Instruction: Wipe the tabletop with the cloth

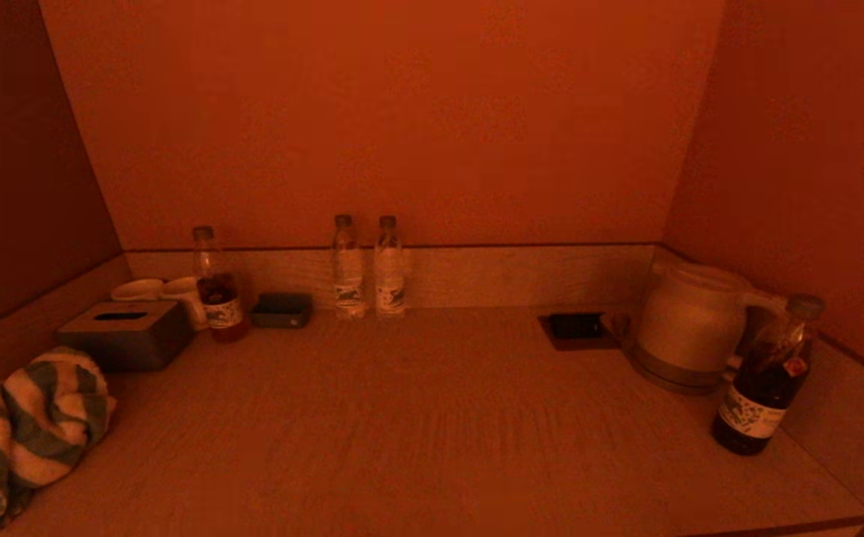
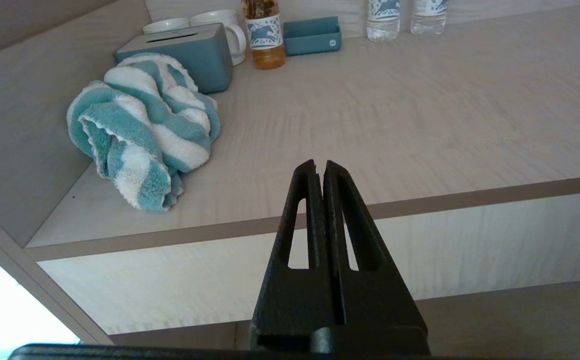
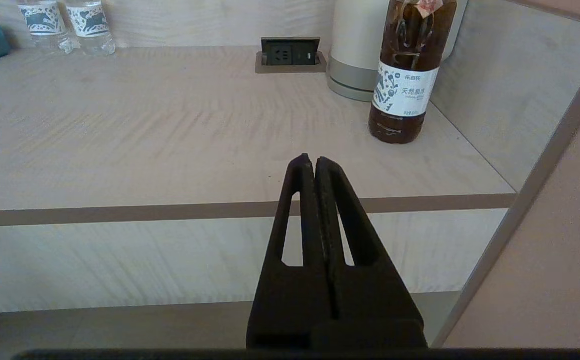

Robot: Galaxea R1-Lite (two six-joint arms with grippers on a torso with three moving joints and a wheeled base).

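Observation:
A crumpled teal-and-white striped cloth (image 1: 29, 429) lies at the front left of the pale wooden tabletop (image 1: 432, 418), against the left side wall; it also shows in the left wrist view (image 2: 142, 127). My left gripper (image 2: 320, 167) is shut and empty, held off the table's front edge, to the right of the cloth and apart from it. My right gripper (image 3: 310, 161) is shut and empty, off the front edge near the right side. Neither gripper shows in the head view.
A tissue box (image 1: 127, 333), two mugs (image 1: 159, 291), a tea bottle (image 1: 217, 287) and a small tray (image 1: 281, 309) stand at the back left. Two water bottles (image 1: 368, 268) stand mid-back. A socket (image 1: 575, 328), a kettle (image 1: 689, 324) and a dark bottle (image 1: 763, 380) stand at the right.

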